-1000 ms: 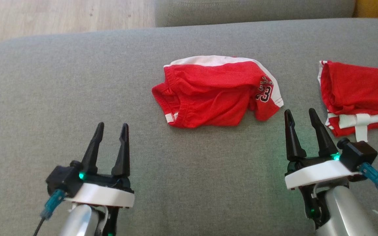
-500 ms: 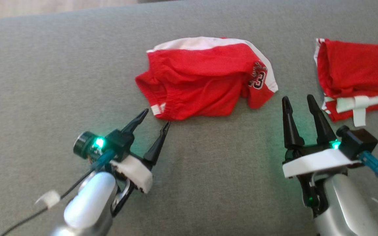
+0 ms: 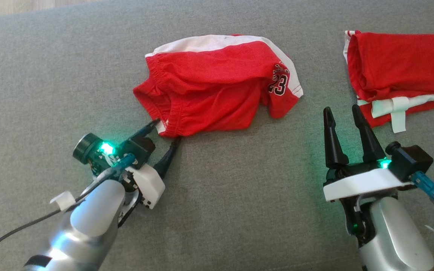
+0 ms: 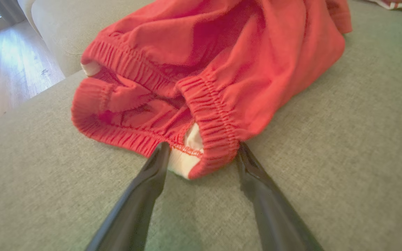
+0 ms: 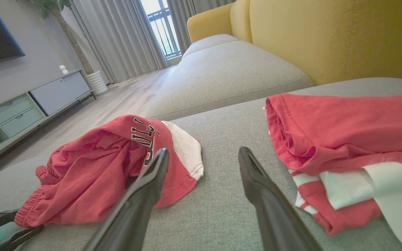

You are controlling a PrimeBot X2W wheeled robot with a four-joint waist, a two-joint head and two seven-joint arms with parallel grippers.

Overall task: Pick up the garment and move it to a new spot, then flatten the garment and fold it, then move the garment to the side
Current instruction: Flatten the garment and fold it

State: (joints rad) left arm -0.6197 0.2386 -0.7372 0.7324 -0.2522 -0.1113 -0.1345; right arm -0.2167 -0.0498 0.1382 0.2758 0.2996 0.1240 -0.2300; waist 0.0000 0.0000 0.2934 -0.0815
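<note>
Garment [image 3: 217,86]: red shorts with a white side panel and a black-and-white "23" on 1 leg, lying crumpled near the middle of the grey cushion [image 3: 239,210], with the elastic waistband [image 4: 215,118] turned toward the robot's left.

Left gripper [image 3: 166,130]: lowered to the cushion at the near-left corner of the shorts. Its 2 dark fingers [image 4: 141,195] are spread wide and set on either side of the waistband corner, where a white patch [image 4: 187,164] of fabric shows between them in the left wrist view. The fingers lie against or just beside the cloth. The jaws are not closed on it, and nothing is lifted.

Right gripper [image 3: 341,108]: spread equally wide and holding nothing, fingers pointing away from the robot, over bare cushion between the shorts and the folded stack [image 3: 401,64].

Folded stack: red cloth with white strips, lying flat at the right, well apart from the shorts.

Background, right wrist view: a yellow sofa back [image 5: 326,38], a further grey seat [image 5: 229,69], a wood floor [image 5: 117,101], curtains [image 5: 117,35] and a low cabinet [image 5: 30,104].
</note>
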